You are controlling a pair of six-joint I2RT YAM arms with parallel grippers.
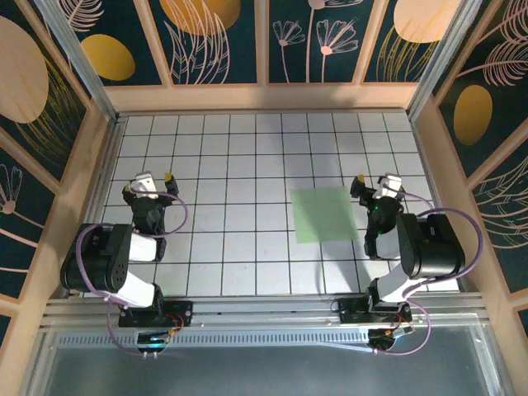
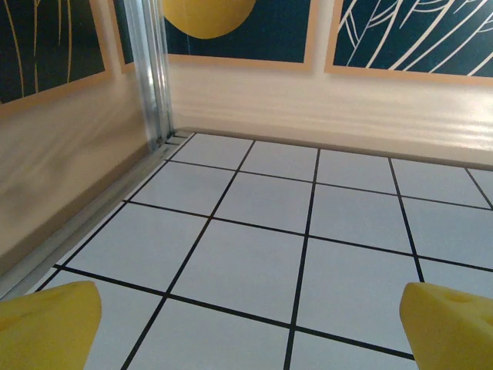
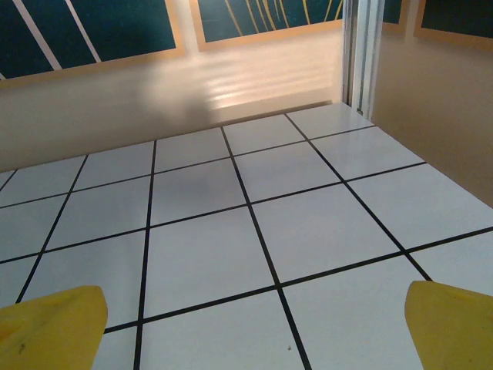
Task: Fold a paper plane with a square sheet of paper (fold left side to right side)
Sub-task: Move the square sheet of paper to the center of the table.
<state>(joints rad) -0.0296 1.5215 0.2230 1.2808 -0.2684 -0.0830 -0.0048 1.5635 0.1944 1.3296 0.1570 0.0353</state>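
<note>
Now the square sheet of paper (image 1: 323, 214) lies flat and unfolded on the white grid table (image 1: 239, 165), a little right of the centre. The right gripper (image 1: 379, 183) stands just beside the right edge of the sheet, its jaws spread wide and holding nothing. The left gripper (image 1: 152, 181) is well apart on the left side, also released and empty. In its wrist view, the yellow fingertips (image 2: 46, 327) frame bare tiles.
</note>
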